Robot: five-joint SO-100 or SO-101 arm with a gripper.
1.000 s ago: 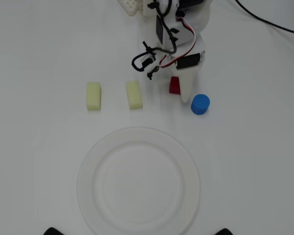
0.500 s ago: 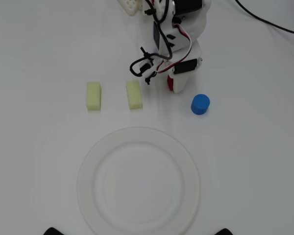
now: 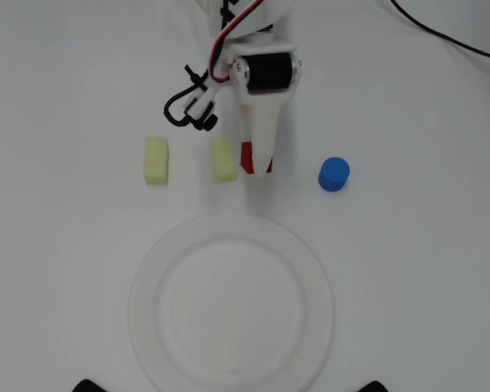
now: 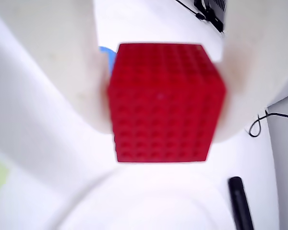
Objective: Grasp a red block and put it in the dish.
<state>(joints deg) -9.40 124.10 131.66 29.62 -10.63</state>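
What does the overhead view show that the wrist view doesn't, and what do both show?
Only the overhead view shows the whole dish, both pale yellow blocks and the arm's body. Only the wrist view shows the red block up close, clamped between the two white jaws, its face studded, plus a black stick at lower right. Both show the red block, the blue cylinder and the white table.

Red block: matte, fine dimpled grid texture. Dish: translucent white plastic, smooth. Gripper by block: white plastic.
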